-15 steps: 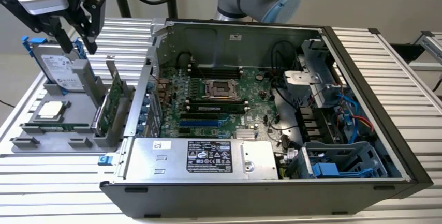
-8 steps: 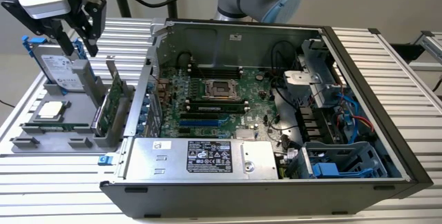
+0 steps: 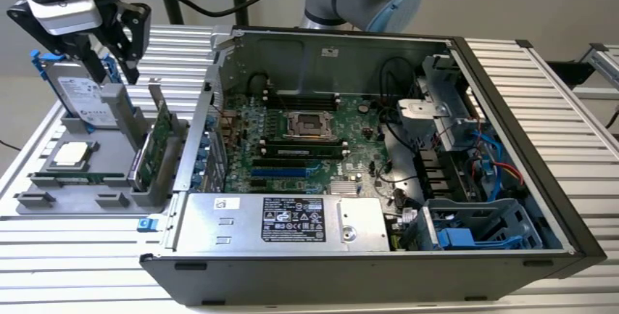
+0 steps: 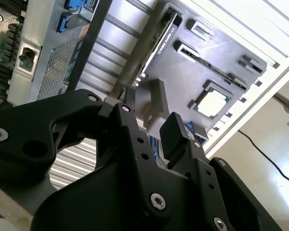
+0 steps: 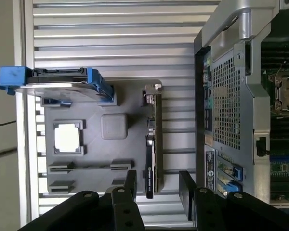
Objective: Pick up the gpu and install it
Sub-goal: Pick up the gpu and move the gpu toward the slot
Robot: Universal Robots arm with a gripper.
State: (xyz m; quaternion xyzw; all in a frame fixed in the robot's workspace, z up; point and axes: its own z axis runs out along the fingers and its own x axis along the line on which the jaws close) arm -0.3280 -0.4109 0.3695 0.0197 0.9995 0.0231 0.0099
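Note:
The gpu (image 3: 158, 142) is a green card standing on edge in a slot of the grey holder tray (image 3: 58, 183), just outside the open computer case (image 3: 541, 183). Its silver bracket points up and away. In the first wrist view the gpu (image 5: 154, 139) appears edge-on, running toward the gap between my fingers. My gripper (image 3: 116, 71) hangs above the tray, over the hard drive and the card's far end. It is open with nothing between its fingers (image 5: 130, 185). The gripper (image 5: 158, 188) and the gpu (image 4: 154, 48) are apart in both wrist views.
A silver hard drive with blue rails (image 3: 82, 100) stands in the tray beside the card, and a processor chip (image 3: 72, 154) lies flat in it. The motherboard (image 3: 300, 140) lies in the case, expansion slots (image 3: 280, 169) near the power supply (image 3: 280, 220).

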